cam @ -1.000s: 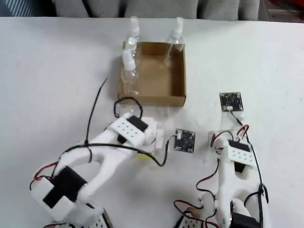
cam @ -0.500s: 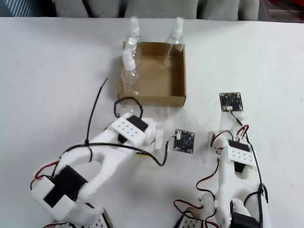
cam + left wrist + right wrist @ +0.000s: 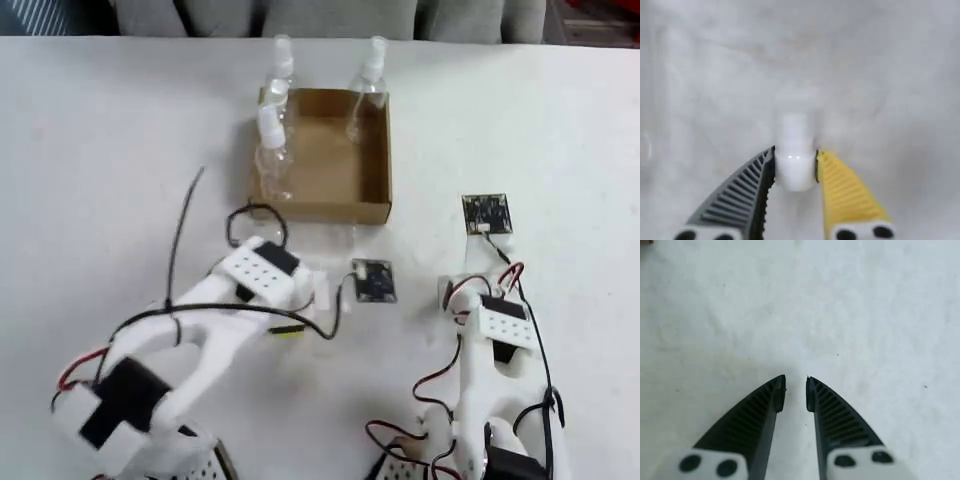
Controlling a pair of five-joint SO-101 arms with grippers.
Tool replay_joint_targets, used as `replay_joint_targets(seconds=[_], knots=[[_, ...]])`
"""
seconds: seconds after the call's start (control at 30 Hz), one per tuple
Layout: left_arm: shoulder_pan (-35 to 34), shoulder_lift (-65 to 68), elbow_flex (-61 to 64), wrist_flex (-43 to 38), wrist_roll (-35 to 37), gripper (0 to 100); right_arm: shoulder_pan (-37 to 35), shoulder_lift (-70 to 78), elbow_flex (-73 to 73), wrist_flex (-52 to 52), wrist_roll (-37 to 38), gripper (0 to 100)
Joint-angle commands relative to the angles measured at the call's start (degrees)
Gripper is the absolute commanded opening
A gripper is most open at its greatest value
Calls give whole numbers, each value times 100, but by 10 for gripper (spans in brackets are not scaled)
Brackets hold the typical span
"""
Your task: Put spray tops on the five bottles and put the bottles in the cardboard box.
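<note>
Shifted since the earlier frames: the left arm (image 3: pixel 225 300), now a little farther toward the left edge of the tabletop (image 3: pixel 110 140) and slightly nearer the cardboard box (image 3: pixel 335 165), with its small circuit board (image 3: pixel 372 281) and loose black cable (image 3: pixel 178 235) carried along. Unchanged: the right arm (image 3: pixel 492 345), the box and the bottles.

Clamped in the left end effector (image 3: pixel 795 151): a white spray top (image 3: pixel 795 167), with the gray finger (image 3: pixel 740 200) on one side and the yellow finger (image 3: pixel 845 195) on the other, both touching it. Too blurred to tell whether a bottle hangs beneath. Hangs over bare tabletop in front of the box's near wall, apart from it.

Pointing down at bare tabletop toward the near right corner: the right end effector (image 3: pixel 795 380), black fingers slightly apart, a narrow gap at the tips, nothing between them.

Midway along the far edge, set a little in from it: the cardboard box, open at the top. Upright inside, against its left wall: a clear bottle (image 3: pixel 271 160) wearing a white top. Upright at the box's far right corner: a second bottle (image 3: pixel 366 90), likewise topped. At the far left corner: a third bottle (image 3: pixel 282 62), whether inside the box or just behind it, cannot tell.
</note>
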Motion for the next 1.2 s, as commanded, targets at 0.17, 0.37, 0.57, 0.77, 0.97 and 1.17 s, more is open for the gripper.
replay_joint_targets(seconds=[0.17,0.37,0.57,0.77,0.97,1.17], knots=[[-2053,-2352,1503,-422,914,21,13,13,-264,-66,26,38],[-3442,-3512,2453,-1266,1468,21,4,-13,-246,-31,18,38],[-4075,-3653,2400,-1363,2338,22,-145,-22,-360,268,-325,38],[-4470,-3644,2251,-1653,2787,22,-356,-22,-985,1376,-668,38],[-4813,-3644,2224,-2048,3305,23,-954,-4,-1714,2018,-712,38],[-4813,-3424,2145,-2127,3332,23,-1868,48,-2497,2334,-1266,38]])
